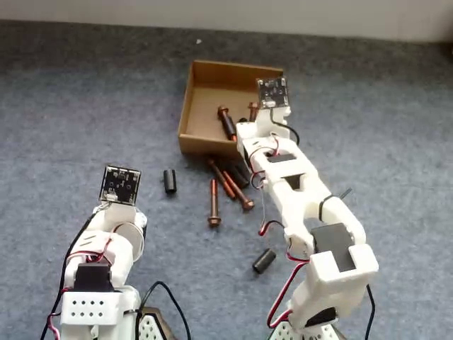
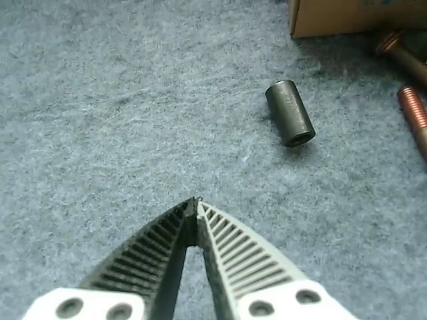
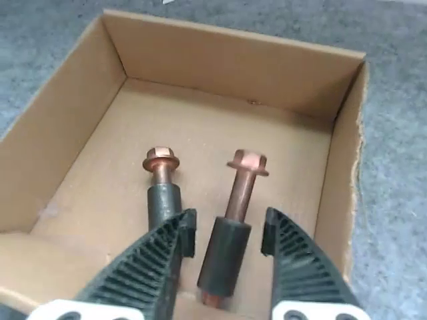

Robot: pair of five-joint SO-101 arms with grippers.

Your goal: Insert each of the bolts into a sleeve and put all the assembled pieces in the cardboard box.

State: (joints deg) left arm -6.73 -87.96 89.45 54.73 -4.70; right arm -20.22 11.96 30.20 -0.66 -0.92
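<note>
The cardboard box (image 1: 204, 144) holds two assembled pieces, each a copper bolt in a black sleeve. One assembled piece (image 3: 230, 230) lies on the box floor between the fingers of my right gripper (image 3: 230, 220), which is open, its pads apart from the sleeve. The other assembled piece (image 3: 162, 190) lies just beside it. Three loose bolts (image 1: 214, 202) lie on the carpet in front of the box. A loose sleeve (image 2: 290, 112) rests on the carpet a little ahead of my left gripper (image 2: 197, 203), which is shut and holds nothing. A second loose sleeve (image 1: 264, 260) lies beside the right arm.
Grey carpet covers the whole work area. A corner of the box (image 2: 347, 17) and two bolt ends (image 2: 412, 110) sit beyond the near sleeve. The right arm (image 1: 304, 198) stretches over the loose bolts toward the box.
</note>
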